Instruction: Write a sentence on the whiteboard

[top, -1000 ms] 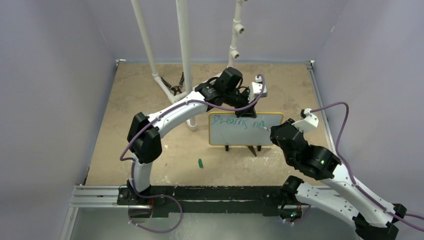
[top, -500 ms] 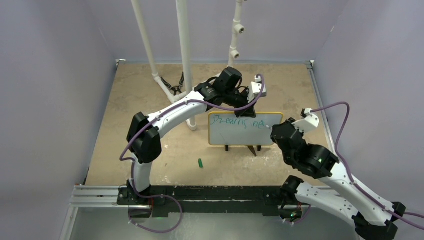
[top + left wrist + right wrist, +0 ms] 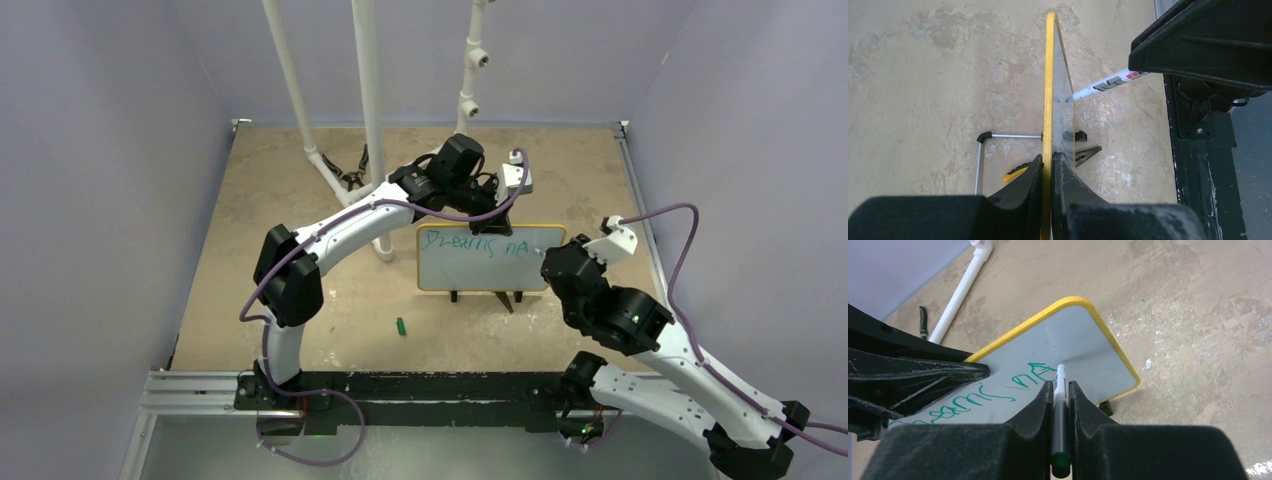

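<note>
Your right end effector [image 3: 1061, 390] is closed on a white marker [image 3: 1060, 412]. The barrel is gripped between both fingers and the nib points toward the whiteboard [image 3: 1083, 335]. The nib sits at the board face just past the last green letters; whether it presses or hovers just off cannot be told.

Your left end effector [image 3: 1048, 167] is clamped on the board's yellow top rim, one finger on each side. The board stands upright on small black feet on the tan surface [image 3: 300, 180], between the two arms.

The sentence [image 3: 973, 400] occupies the top line only: "Dreams" and the start of a second word. I judge it well short of complete.

The board looks light and stiff with a slick face, and would likely tip or slide under nib pressure, so the rim is the correct place to hold it. Light strokes are advised.

A small green piece [image 3: 401, 326], likely the marker's cap, lies on the surface well apart from the board.
</note>
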Robot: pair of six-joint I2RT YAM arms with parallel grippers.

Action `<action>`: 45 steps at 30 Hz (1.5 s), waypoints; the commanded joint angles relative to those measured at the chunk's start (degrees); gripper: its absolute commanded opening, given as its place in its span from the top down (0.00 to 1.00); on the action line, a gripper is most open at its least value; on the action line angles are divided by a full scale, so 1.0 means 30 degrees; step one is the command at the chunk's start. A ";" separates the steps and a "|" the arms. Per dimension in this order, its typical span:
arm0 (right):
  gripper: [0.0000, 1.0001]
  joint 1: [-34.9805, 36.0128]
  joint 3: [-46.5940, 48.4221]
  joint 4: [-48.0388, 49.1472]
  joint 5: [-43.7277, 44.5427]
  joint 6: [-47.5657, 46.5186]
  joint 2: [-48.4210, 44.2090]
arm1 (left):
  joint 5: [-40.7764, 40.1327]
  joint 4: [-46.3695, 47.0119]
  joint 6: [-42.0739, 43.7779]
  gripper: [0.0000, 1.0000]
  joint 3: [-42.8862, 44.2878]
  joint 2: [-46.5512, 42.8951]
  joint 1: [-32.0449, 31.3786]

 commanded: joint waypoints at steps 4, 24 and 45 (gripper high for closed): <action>1.00 -0.0022 -0.0216 0.0409 0.0982 0.0317 0.0419 | -0.0479 -0.0891 0.1092 1.00 -0.0478 -0.0420 0.0173; 1.00 -0.0021 -0.0165 -0.0590 0.1867 0.1758 0.0893 | -0.0424 -0.0845 0.1092 1.00 -0.0535 -0.0550 0.0164; 1.00 -0.0033 -0.0649 0.0514 0.2121 0.1016 -0.0424 | -0.0304 -0.0813 0.1063 1.00 -0.0518 -0.0522 0.0176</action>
